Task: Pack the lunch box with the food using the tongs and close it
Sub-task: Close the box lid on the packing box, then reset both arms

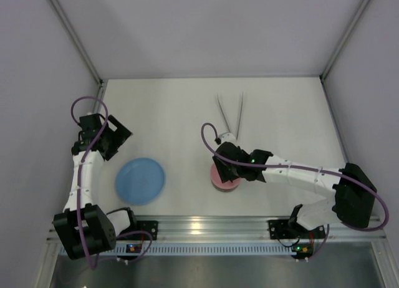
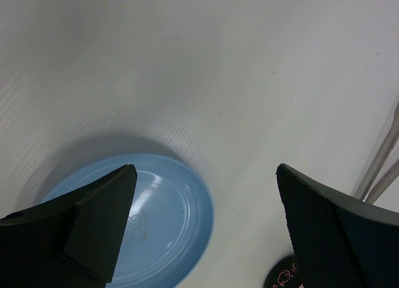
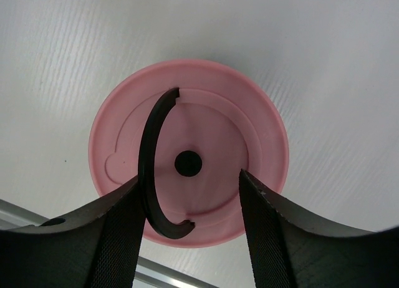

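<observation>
Closest to the lens, at the left: two black fingers [image 2: 93, 219] of left gripper [image 2: 206, 172], spread wide with nothing between, hanging above white table [image 1: 168, 107]. Below them, partly covered by the left finger: blue plate [image 2: 202, 207], lying flat near the left arm and well apart from everything else. Further right, near the front edge of the table: pink lid [image 3: 206, 101], round and lying level; not possible to tell what stands under it. On its top, a dark curved line [image 3: 146, 144] on the left half and a small dark hole [image 3: 187, 163] in the middle. Directly over the lid: right gripper [image 3: 188, 179], pointing down, jaws about half apart, one finger at each side of the middle. Left finger just outside the lower part of the dark curve; touching or not, cannot tell. Nothing clamped between the jaws. Just behind the lid, farther from the arm bases: tongs [image 1: 229, 113], lying flat on the table, joined end toward the right gripper, two thin arms spreading in a narrow V toward the back wall. Not held by either gripper.
</observation>
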Controlling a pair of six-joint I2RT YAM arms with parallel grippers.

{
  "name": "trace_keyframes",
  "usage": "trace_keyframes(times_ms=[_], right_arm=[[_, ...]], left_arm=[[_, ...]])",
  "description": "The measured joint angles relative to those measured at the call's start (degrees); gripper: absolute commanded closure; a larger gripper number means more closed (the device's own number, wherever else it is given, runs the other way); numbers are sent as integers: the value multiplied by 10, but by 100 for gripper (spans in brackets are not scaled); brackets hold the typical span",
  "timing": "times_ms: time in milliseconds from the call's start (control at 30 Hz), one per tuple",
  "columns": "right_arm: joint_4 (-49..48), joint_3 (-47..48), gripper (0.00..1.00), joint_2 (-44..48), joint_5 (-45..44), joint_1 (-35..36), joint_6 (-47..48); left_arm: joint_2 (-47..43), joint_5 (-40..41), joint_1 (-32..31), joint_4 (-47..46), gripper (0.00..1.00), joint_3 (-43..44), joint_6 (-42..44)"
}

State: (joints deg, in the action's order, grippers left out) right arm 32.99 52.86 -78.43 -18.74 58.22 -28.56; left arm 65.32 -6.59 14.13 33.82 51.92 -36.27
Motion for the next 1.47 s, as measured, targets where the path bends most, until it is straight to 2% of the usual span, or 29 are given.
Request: trace_keyframes(times_ms=[400,633,767,800,867,933,1033,1200,1333,1467], right_arm=[[12,-3,38,23,19,0,1],[7,-11,34,71,39,0,9],[-9,-10,22,112,61,-1,20],[-14,-8,11,122,64,-2,22],[-15,11,1,139,66,-4,27],[-17,41,0,149,57,-7,31],[-19,90,1,178,23,-18,31],[-24,136,0,253,-46,-44,36],[-33,161,0,273,-84,-58,45],[-38,164,0,272,-98,-64,50]], left_arm=[[0,0,0,0,1,0,0],[0,0,-2,0,1,0,1],[0,0,-4,0,1,0,3],[0,-1,-4,0,1,0,4],[-1,-1,-7,0,1,0,6],[-4,-5,-16,-2,1,0,9],[-14,-13,-49,-10,1,0,17],[-18,-17,-157,-13,1,29,36],[-5,-19,-240,-13,1,106,53],[14,-22,-275,-19,1,169,69]])
